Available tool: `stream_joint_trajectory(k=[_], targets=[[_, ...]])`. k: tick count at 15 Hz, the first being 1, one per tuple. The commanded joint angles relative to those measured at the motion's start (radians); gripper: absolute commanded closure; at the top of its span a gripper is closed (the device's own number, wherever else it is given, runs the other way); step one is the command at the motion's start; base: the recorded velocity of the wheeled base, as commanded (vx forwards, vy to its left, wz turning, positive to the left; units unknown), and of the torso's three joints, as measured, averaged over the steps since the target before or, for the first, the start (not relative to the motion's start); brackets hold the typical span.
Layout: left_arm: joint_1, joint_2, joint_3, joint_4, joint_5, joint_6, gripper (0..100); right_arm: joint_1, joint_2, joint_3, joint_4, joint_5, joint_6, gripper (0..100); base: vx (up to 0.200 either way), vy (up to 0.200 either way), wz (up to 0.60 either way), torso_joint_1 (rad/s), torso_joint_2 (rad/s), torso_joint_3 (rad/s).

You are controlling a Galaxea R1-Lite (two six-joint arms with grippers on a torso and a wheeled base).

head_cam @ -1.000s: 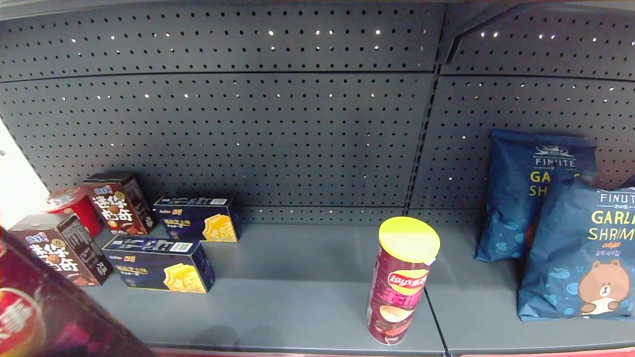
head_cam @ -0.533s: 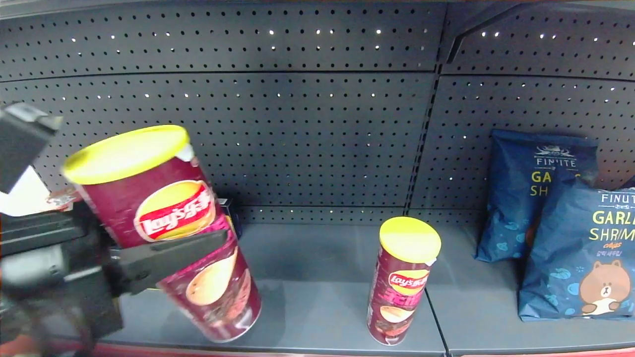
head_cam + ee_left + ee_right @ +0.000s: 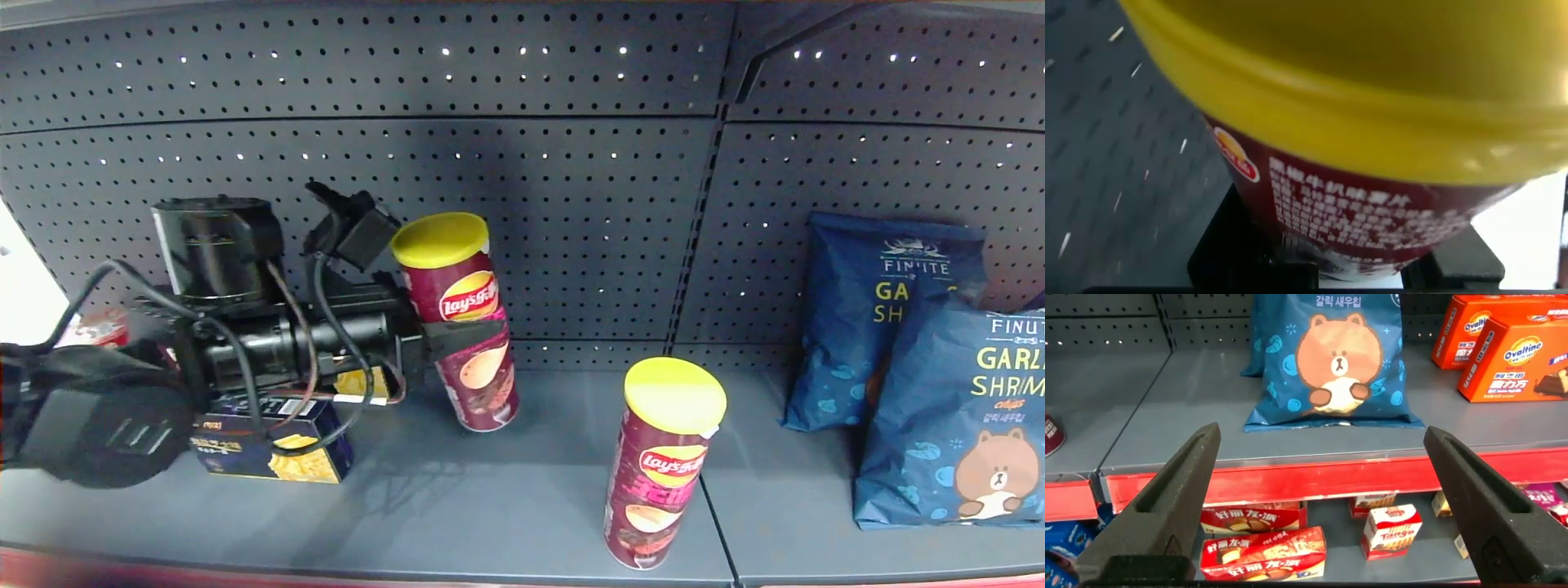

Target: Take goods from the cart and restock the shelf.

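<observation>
While the standing can (image 3: 663, 461) keeps its place near the front edge of the shelf (image 3: 490, 523), the carried can (image 3: 459, 314) has travelled far in a second. It goes from a close blur at the front, well to the left of the standing can, through a steep tilt over the shelf lip, to a spot behind and left of the standing can. There it is close to the pegboard back panel (image 3: 522, 204). I judge the delivery nearly done, with setting down and letting go still to come.

The left end effector (image 3: 461, 331) is clenched around the carried can's middle, one finger crossing its label and the yellow lid above the grip. The wrist view shows the carried can (image 3: 1372, 188) rising between the two fingers of the left end effector (image 3: 1347, 265). The can leans slightly; whether its base touches the shelf I cannot tell. The right end effector (image 3: 1321, 441) is spread wide and empty.
</observation>
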Motion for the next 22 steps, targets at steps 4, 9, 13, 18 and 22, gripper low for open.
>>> stream_joint_trajectory(k=[4,9,13,18,22], targets=[[-0.062,0.282,-0.241,-0.015,-0.051,0.006,100,0.0,0.001,0.0,0.0,0.001,0.002,0,0.0,0.0,0.0,0.0,0.0,0.0],[-0.111,0.394,-0.372,0.013,-0.051,0.009,100,0.0,0.001,0.0,0.0,0.001,0.0,0,0.0,0.0,0.0,0.0,0.0,0.0],[-0.14,0.466,-0.514,0.116,-0.051,0.013,100,0.001,0.001,0.0,0.0,0.001,0.0,0,0.0,0.0,0.0,0.0,0.0,0.0],[-0.146,0.537,-0.619,0.177,-0.051,0.019,100,0.001,0.001,0.0,0.0,0.001,-0.001,0,0.0,0.0,0.0,0.0,0.0,0.0],[-0.141,0.573,-0.642,0.179,-0.051,0.047,100,0.001,0.001,0.0,0.0,0.001,-0.001,0,0.0,0.0,0.0,0.0,0.0,0.0]])
